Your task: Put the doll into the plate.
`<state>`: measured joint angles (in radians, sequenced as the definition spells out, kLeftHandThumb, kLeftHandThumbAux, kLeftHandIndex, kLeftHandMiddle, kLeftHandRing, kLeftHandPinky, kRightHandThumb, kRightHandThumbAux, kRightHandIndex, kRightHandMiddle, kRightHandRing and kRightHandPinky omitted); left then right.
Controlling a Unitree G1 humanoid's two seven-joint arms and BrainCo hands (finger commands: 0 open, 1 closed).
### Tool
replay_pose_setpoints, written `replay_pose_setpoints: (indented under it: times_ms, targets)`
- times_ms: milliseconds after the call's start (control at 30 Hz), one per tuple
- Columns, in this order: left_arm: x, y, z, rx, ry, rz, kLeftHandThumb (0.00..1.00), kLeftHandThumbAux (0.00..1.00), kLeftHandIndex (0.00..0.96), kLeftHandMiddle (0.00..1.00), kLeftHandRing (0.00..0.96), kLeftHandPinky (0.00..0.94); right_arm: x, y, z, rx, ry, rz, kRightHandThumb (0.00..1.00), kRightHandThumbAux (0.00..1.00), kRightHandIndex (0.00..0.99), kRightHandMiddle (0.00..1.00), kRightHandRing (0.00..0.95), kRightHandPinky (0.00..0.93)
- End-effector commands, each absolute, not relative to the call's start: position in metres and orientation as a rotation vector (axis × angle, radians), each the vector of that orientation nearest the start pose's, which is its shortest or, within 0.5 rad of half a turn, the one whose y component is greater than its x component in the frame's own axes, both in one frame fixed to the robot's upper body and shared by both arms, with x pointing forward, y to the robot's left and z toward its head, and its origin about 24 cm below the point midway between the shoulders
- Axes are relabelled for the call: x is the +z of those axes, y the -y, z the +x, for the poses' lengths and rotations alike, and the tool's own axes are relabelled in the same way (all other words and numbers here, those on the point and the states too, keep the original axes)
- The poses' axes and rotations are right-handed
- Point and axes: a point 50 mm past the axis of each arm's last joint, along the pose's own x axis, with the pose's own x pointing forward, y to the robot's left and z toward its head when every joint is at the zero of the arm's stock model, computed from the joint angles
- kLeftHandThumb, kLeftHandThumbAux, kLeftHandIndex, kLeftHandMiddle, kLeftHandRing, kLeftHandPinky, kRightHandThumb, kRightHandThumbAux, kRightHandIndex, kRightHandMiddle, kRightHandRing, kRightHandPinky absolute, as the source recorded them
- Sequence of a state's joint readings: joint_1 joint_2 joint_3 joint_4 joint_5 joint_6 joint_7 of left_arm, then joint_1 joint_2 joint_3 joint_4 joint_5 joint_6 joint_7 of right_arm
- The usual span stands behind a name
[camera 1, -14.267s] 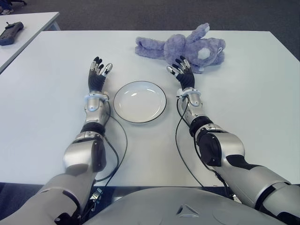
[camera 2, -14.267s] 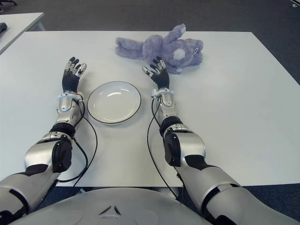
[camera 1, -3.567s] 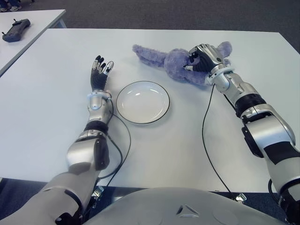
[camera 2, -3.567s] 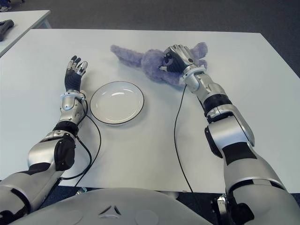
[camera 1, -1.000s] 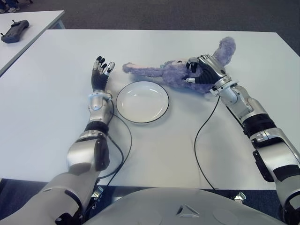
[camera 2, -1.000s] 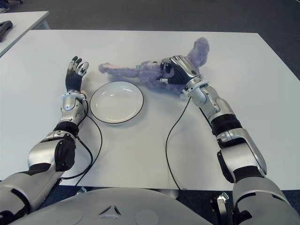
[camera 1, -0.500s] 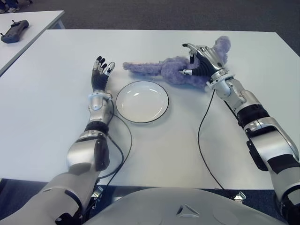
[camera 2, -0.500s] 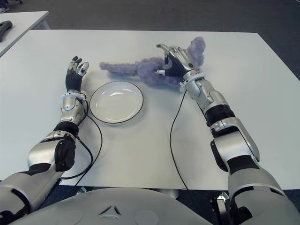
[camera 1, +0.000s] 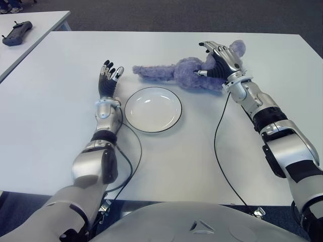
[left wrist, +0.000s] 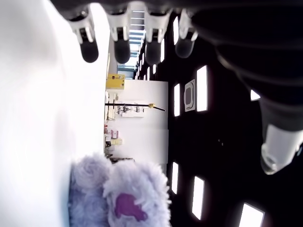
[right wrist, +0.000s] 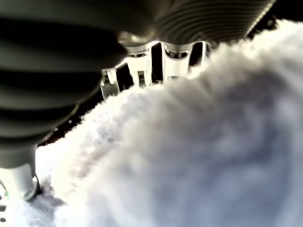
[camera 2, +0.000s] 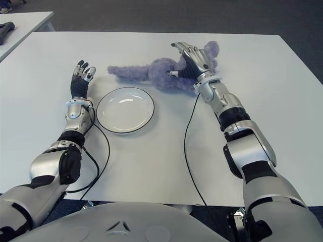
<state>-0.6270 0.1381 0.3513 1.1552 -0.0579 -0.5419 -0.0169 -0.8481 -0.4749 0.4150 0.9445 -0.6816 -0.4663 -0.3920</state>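
The purple plush doll (camera 1: 189, 74) lies stretched out on the white table (camera 1: 45, 111), just behind the plate's far right rim, legs pointing left. The white plate (camera 1: 153, 109) with a dark rim holds nothing. My right hand (camera 1: 216, 58) hovers on top of the doll's head end, its fingers (right wrist: 175, 59) stretched out over the fur (right wrist: 199, 156), not closed around it. My left hand (camera 1: 107, 80) shows left of the plate, palm facing right with fingers spread and holding nothing. The left wrist view catches the doll's foot (left wrist: 128, 198) farther off.
Black cables (camera 1: 218, 146) trail from both wrists across the table toward me. A second table at the far left carries a black controller (camera 1: 16, 26). Dark floor lies beyond the table's far edge.
One second ago my right hand was already over the doll, its fingers open. It is still there; the doll lies on the table and the fingers are spread. The left hand stayed still.
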Motion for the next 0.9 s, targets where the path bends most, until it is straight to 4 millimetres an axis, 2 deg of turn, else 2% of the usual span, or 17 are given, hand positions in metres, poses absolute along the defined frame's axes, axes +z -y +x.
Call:
replay_pose_setpoints:
  times_ms: [33,600,700,733,767,800,900]
  targets:
    - [-0.0934,-0.1789,0.2429,0.281,-0.467,-0.196,0.000,0.565,0.060,0.100,0.088,0.089,0.1073,0.1619,0.3780,0.185,0.444,-1.274,0.173,0.559,0.114,0.207,0.291,0.349]
    - [-0.0931,-0.1774,0.2439,0.288,-0.470,-0.197,0.000,0.566,0.059,0.098,0.085,0.087,0.1103,0.1617,0.3802,0.158,0.464,-1.264,0.203,0.529,0.109,0.201,0.241,0.262]
    - [-0.0932,-0.1773,0.2438,0.288,-0.471,-0.196,0.000,0.566,0.059,0.102,0.087,0.090,0.1110,0.1612,0.3802,0.159,0.477,-1.279,0.200,0.504,0.089,0.166,0.194,0.191]
    - [-0.0933,-0.1773,0.2438,0.288,-0.471,-0.197,0.000,0.566,0.058,0.103,0.089,0.089,0.1111,0.1611,0.3802,0.160,0.479,-1.283,0.195,0.488,0.073,0.129,0.137,0.116]
    - [-0.0933,-0.1774,0.2439,0.288,-0.472,-0.197,0.000,0.566,0.058,0.103,0.089,0.089,0.1112,0.1609,0.3803,0.165,0.482,-1.292,0.193,0.484,0.068,0.120,0.123,0.097]
    - [-0.0933,-0.1774,0.2439,0.288,-0.472,-0.198,0.000,0.565,0.057,0.102,0.089,0.087,0.1113,0.1608,0.3804,0.168,0.483,-1.298,0.188,0.467,0.048,0.062,0.038,0.024]
    - [-0.0932,-0.1776,0.2439,0.287,-0.471,-0.197,0.000,0.562,0.057,0.101,0.088,0.085,0.1119,0.1607,0.3806,0.187,0.486,-1.323,0.181,0.444,0.020,0.028,0.010,0.001]
